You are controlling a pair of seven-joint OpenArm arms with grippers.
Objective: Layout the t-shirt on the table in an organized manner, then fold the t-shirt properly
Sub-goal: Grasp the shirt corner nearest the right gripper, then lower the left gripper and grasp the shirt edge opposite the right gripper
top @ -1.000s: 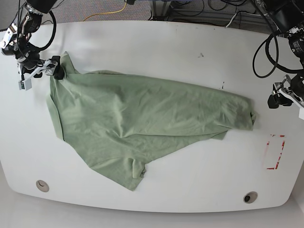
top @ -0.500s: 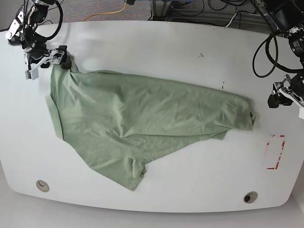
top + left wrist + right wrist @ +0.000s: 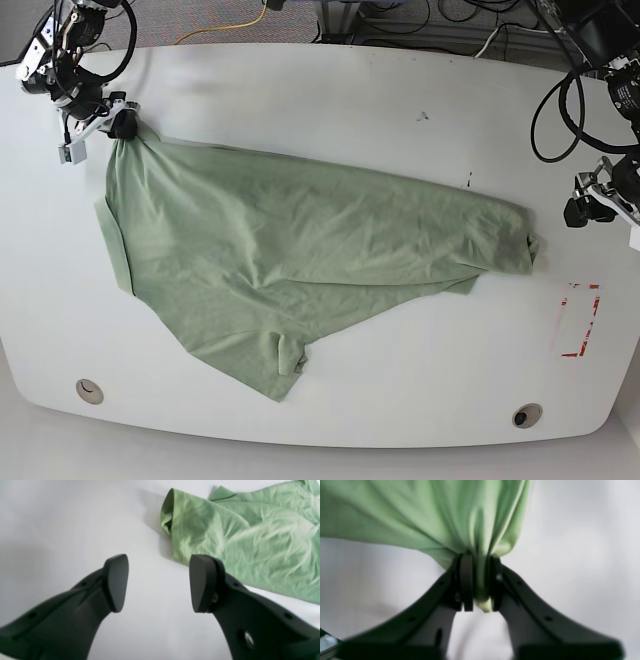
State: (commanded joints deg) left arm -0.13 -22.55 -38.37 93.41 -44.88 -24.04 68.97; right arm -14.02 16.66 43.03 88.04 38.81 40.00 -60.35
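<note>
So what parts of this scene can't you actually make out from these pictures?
- Neck label of the t-shirt: not visible in any view; fabric folds cover it.
- Cloth pinched in the right claw: right wrist view is blurred, so which part of the shirt it is stays unclear.
- Left claw: base view shows it only small at the right edge.
- Specks on the table: too small to identify.

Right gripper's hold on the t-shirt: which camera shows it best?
The right wrist view: the right gripper is shut on a bunched corner of the t-shirt, fabric squeezed between both fingers. The base view shows the gripper small at the shirt's far corner. The left wrist view shows only the open left gripper.
</note>
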